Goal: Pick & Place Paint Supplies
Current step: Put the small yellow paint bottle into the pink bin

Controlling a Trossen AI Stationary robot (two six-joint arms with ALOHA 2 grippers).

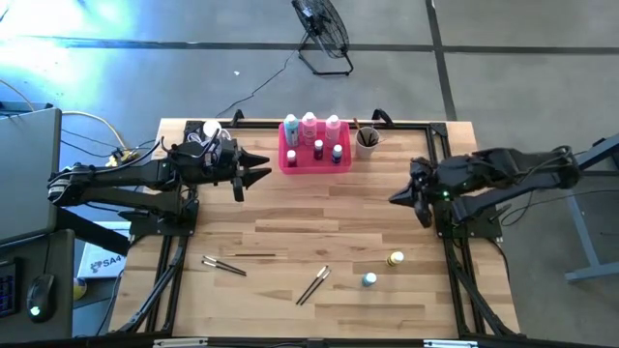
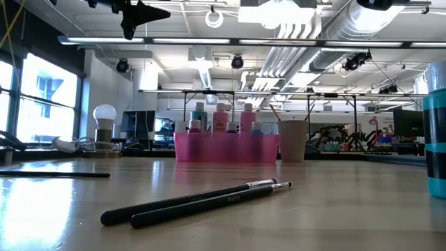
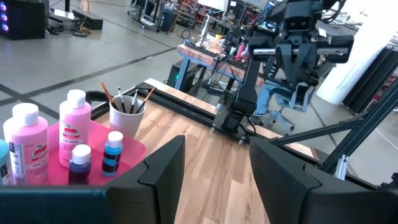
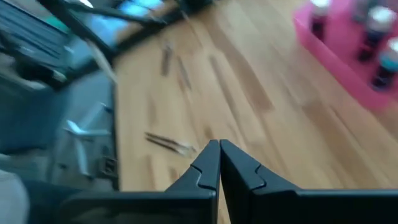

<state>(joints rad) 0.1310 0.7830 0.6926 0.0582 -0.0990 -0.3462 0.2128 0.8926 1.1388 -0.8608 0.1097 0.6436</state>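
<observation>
counter point(image 1: 290, 208) is pale wood w/ black rails. i've got the left hand point(image 1: 259, 166) up in the air over the back-left part, fingers parted, nothing between them; from its wrist cam i look past both fingers point(image 3: 165, 168) at the tray corner. right hand point(image 1: 397, 197) hangs over the right side, fingers pinched together, nothing in them, tips pointing across the counter.

pink tray point(image 1: 311, 162) sits at the back centre w/ three taller white-capped bottles point(image 1: 309, 128) in a row along its far side and three tiny bottles point(image 1: 318, 151) in front of them. beige cup point(image 1: 367, 143) stands just beside the tray's right end, brush handles sticking up out of it.

loose stuff on the near half: pair of brushes point(image 1: 312, 284) lying together near centre front, another pair point(image 1: 223, 265) further left, one thin brush point(image 1: 253, 255) just beside that. yellow tiny bottle point(image 1: 396, 258) and teal tiny bottle point(image 1: 369, 279) stand near each other, front right, well apart from the tray.

low cam: the centre brushes point(image 2: 202, 201) lie side by side, touching, flat on the wood.
</observation>
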